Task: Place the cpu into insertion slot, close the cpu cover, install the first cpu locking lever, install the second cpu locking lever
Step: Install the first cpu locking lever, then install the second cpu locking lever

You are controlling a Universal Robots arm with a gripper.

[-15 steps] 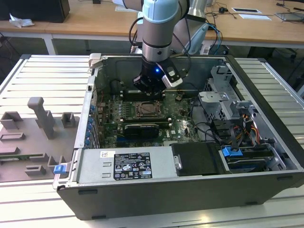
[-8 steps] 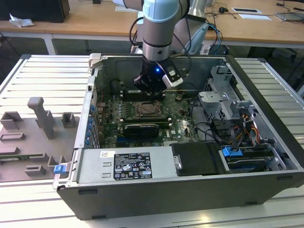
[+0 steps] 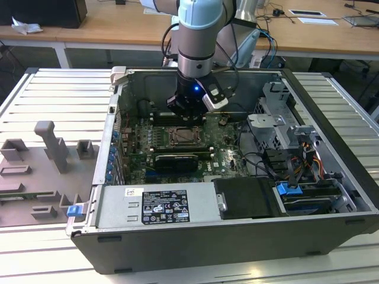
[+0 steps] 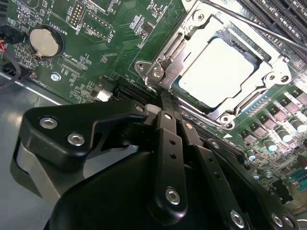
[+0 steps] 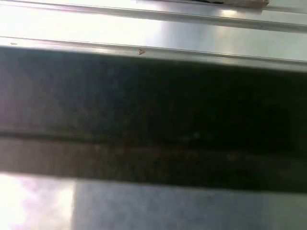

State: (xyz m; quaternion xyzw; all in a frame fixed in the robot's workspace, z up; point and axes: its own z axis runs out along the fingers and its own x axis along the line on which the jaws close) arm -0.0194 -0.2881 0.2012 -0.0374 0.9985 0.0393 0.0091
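Note:
In the second wrist view the cpu (image 4: 216,72), a pale silver square, lies in the insertion slot (image 4: 225,117) on the green board. The silvery cpu cover (image 4: 192,28) lies flat over it, framing the chip in its window. A thin locking lever (image 4: 273,36) runs along the socket's far side. My gripper (image 4: 165,98) is shut, its black fingers (image 4: 168,143) pressed together with nothing seen between them. The tips sit right at the socket's corner, by the metal hinge tab (image 4: 156,72). In the exterior view the gripper (image 3: 186,109) hangs just behind the insertion slot (image 3: 185,137).
The board lies inside an open computer case (image 3: 177,245) with tall walls all round. A black card (image 3: 176,161) stands in front of the socket, and drive cages and cables (image 3: 284,148) crowd the exterior view's right. A coin battery (image 4: 44,40) sits on the board. Grey fixtures (image 3: 50,145) stand outside the case.

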